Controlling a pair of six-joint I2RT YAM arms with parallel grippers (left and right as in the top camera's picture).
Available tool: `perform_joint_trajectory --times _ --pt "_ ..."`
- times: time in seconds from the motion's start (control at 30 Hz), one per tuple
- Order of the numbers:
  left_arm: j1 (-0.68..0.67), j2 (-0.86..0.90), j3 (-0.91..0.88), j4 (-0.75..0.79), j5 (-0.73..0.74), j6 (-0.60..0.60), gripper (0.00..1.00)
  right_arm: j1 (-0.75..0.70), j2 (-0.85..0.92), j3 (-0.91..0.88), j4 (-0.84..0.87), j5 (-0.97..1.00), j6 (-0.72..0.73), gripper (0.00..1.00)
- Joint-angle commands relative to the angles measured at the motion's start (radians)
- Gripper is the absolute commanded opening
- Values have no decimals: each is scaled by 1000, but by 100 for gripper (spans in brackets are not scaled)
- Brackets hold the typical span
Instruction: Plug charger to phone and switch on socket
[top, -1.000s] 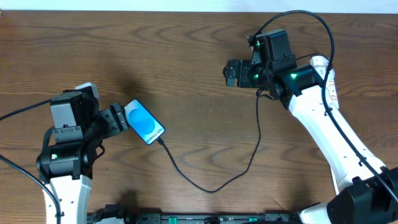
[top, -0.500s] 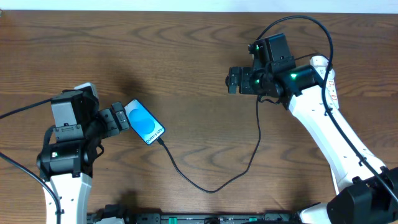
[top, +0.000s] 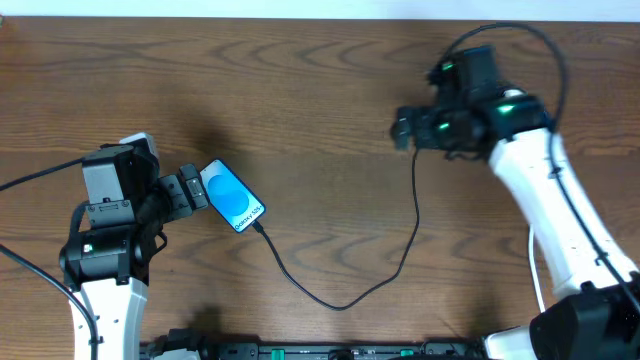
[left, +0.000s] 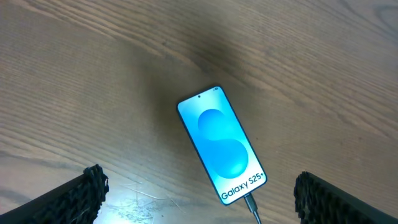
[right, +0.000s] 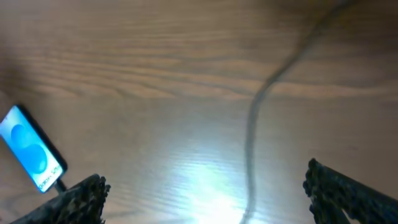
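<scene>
The phone (top: 232, 197) lies flat on the table (top: 300, 90) just ahead of the wide-spread, empty left gripper (top: 188, 190), with the charger (top: 340, 300) at its far end, and the right gripper (top: 402, 128), also spread, is well apart.

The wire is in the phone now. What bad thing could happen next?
1. The charger cable runs across the table right under the right gripper. If that arm snags it, the tug might drag the phone or pull the plug tip out.
2. The left gripper is open, with the phone lying just ahead of its fingers. A careless move could shove the phone and strain the plug.
</scene>
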Motion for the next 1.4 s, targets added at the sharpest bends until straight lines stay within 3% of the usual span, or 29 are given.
perform_joint_trajectory --times 0.0,0.23,0.63,0.87,1.2,1.37 --pt "-4 2 10 -4 -13 18 98 -114 -14 90 -65 -74 -108 99" --pt "-4 2 10 -4 -13 18 98 -346 -14 204 -225 -150 -250 99" --pt "-4 2 10 -4 -13 18 98 -669 7 216 -356 -253 -457 99" --pt "-4 2 10 -4 -13 18 98 -722 89 256 -393 -253 -524 99" --pt "-4 2 10 -4 -13 18 98 -720 405 624 -558 -249 -574 99" --pt "-4 2 10 -4 -13 18 98 -720 470 674 -545 -262 -583 99"
